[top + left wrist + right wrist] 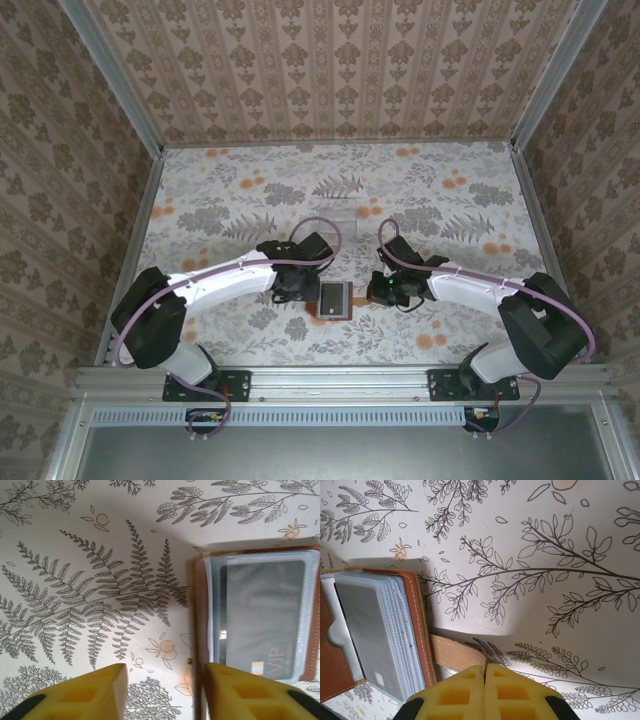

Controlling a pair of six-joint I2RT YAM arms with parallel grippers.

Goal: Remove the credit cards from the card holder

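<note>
- Reddish-brown leather bifold card holder point(334, 298) open, near centre
- My left gripper point(164, 685) part-open at its left edge, right gripper point(485, 680) closed over the tan strap tab point(457, 655)
- Dark grey glossy card point(262, 625): thin, stiff, slippery; I'd pinch an exposed edge

I see the card holder point(334, 299) reddish-brown with pale stitching, its sleeves point(400, 630) cloudy grey over a dark grey credit card point(262, 625) lettered in pale gold. Around the holder the worktop point(230, 200) is cream with grey ferns and orange blossoms; beyond it, tan damask walls point(330, 60).
</note>
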